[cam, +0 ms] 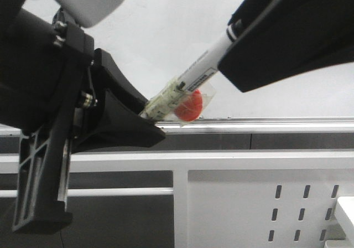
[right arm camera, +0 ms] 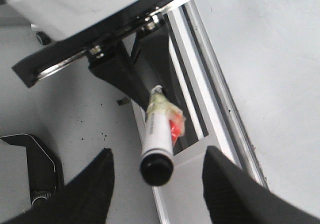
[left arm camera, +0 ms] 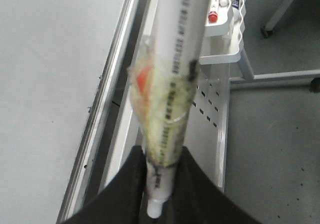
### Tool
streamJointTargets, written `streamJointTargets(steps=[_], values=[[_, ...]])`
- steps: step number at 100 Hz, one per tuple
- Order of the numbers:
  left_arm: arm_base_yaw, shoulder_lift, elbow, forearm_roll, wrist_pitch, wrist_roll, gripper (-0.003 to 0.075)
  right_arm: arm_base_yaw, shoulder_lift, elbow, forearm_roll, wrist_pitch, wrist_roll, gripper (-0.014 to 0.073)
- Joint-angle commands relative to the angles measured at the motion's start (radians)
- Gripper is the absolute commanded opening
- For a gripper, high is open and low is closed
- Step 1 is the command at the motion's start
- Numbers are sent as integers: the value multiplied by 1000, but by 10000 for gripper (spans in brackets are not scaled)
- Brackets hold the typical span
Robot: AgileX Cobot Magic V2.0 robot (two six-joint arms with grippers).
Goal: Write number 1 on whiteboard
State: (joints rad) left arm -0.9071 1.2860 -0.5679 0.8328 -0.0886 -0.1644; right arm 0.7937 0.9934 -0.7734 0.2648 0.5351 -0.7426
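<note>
Gripping the marker (cam: 200, 71) tail, left hand (left arm camera: 159, 194) closed; right hand (right arm camera: 157, 176) spread, touching nothing.

We see the marker (cam: 206, 65) only in part: its upper end is hidden behind the right gripper (cam: 287, 35), its lower end inside the left gripper (cam: 130, 123). The barrel print (left arm camera: 181, 39) is too blurred to read. Both arms run past the picture edges.

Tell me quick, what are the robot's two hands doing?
Left gripper: shut on the marker.
Right gripper: open, its fingers either side of the marker's cap end, not touching it.
</note>
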Motion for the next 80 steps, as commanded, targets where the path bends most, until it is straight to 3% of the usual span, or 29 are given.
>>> streamJointTargets(steps=[1, 72, 80], values=[[-11, -30, -32, -9, -46, -9, -20, 2, 8, -45, -5, -67, -11, 358], [-11, -30, -35, 9, -93, -9, -20, 44, 50, -56, -3, -115, -11, 356], [-11, -30, -35, 13, -93, -9, -20, 44, 50, -56, -3, -97, -11, 283]])
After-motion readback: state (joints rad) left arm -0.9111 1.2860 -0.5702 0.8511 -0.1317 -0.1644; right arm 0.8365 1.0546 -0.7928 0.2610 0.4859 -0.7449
